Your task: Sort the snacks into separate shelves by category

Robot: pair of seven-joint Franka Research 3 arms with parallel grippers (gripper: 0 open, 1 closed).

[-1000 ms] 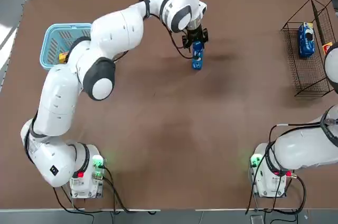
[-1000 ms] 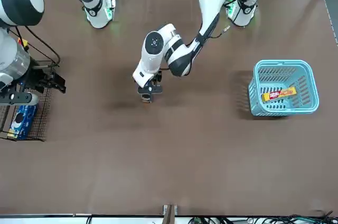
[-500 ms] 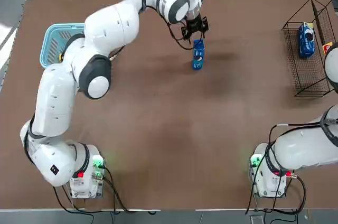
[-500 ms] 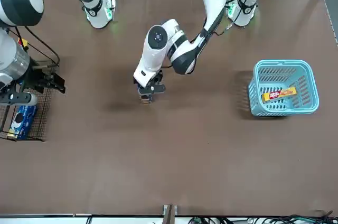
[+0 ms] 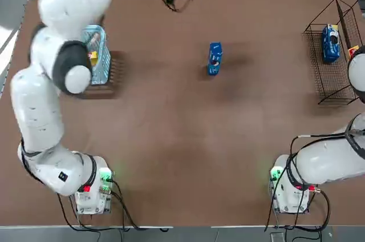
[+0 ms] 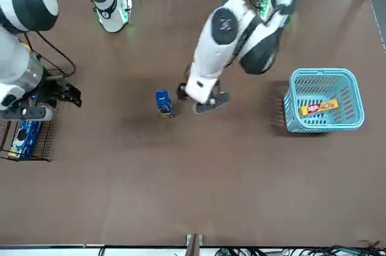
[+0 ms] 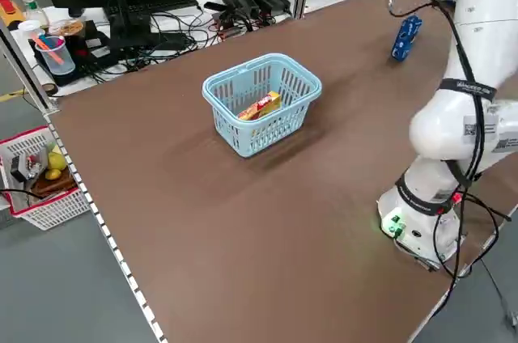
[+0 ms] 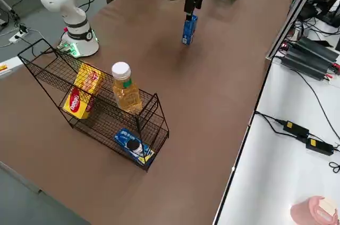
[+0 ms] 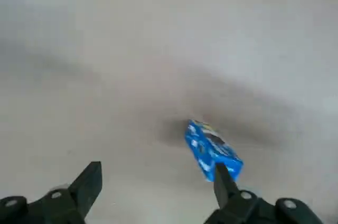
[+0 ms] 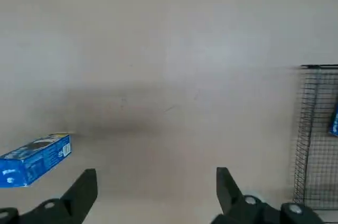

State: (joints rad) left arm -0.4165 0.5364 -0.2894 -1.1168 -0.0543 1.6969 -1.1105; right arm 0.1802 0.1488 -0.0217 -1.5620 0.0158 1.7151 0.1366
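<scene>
Here on my left side, the left gripper (image 9: 160, 165) is spread wide, both fingers well apart and nothing gripped between them. It hangs near the far edge of the table, raised above the brown tabletop (image 5: 171, 139). Just beside it sits the loose blue packet (image 5: 215, 58), down on the table; in the left wrist view it shows partly behind one fingertip, but the front view puts a gap between us. So no hold there, folks, my pincer is carrying nothing!

Over on my right, the right gripper (image 10: 157, 171) is wide open too, its fingers bare and holding nothing, up in the air beside the wire rack (image 8: 103, 111). From its wrist I can see the loose packet off beyond one finger and the rack's mesh beyond the other.

Inside that rack there's a second blue packet (image 8: 134, 145), with a yellow box (image 8: 84, 91) and an upright bottle with a white cap (image 8: 127, 95). And way across on my left, one yellow-orange box (image 7: 261, 107) rests in the light blue basket (image 7: 263, 134), well apart from the rack.
</scene>
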